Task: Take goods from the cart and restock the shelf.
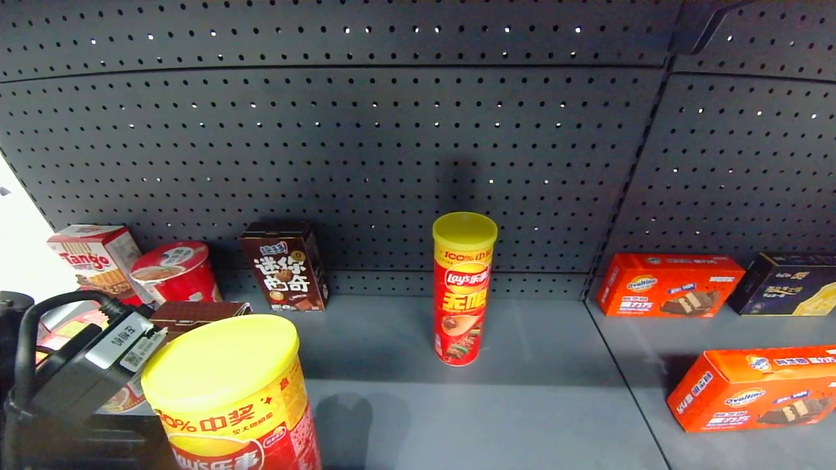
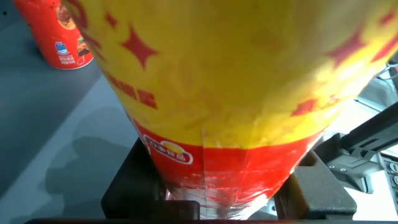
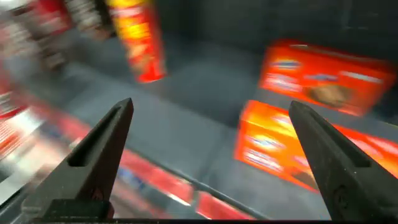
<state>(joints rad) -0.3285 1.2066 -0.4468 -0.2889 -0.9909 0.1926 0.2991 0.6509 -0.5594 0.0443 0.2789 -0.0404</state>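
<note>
A red chips can with a yellow lid (image 1: 235,398) hangs upright at the lower left of the head view, over the front of the grey shelf (image 1: 522,405). My left gripper (image 2: 224,202) is shut on this can (image 2: 236,93), its black fingers (image 2: 134,186) pressing low on both sides. A second, matching chips can (image 1: 462,290) stands upright mid-shelf near the back panel. My right gripper (image 3: 211,155) is open and holds nothing. It hovers in front of the shelf edge, with the standing can (image 3: 138,40) farther off.
At the shelf's left stand a wafer box (image 1: 95,258), a red noodle cup (image 1: 175,271) and a brown chocolate box (image 1: 284,264). Two orange boxes (image 1: 669,284) (image 1: 757,388) and a dark box (image 1: 787,284) lie on the right. Bare shelf floor lies between the standing can and the orange boxes.
</note>
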